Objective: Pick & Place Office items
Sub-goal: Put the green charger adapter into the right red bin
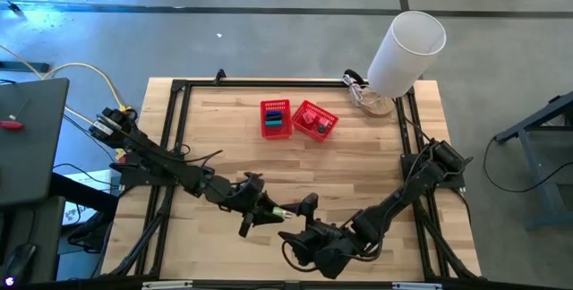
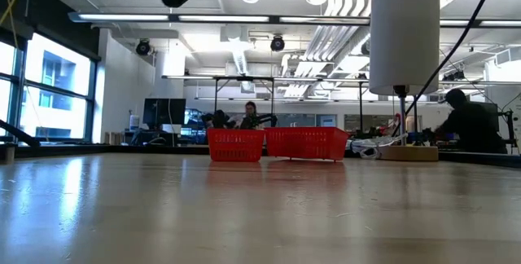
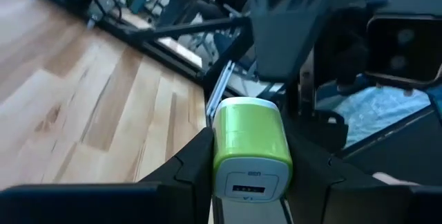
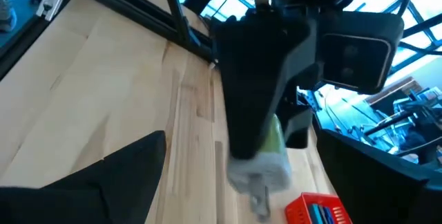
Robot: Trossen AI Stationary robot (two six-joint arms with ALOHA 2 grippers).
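The pale wooden bench [image 1: 358,174] carries a tall white cylinder [image 1: 407,50] at its far right corner and two red mesh baskets [image 1: 276,118] side by side near the far edge. The right-hand red mesh basket [image 1: 314,120] sits tilted. Over the near middle of the bench the left tool [image 1: 269,211] is clamped on a small green-and-white plug-shaped charger [image 3: 250,148], held between its dark fingers [image 3: 186,172] above the wood. Just beside it, the right tool [image 1: 304,208] faces the charger with its fingers [image 4: 110,175] spread wide apart, holding nothing.
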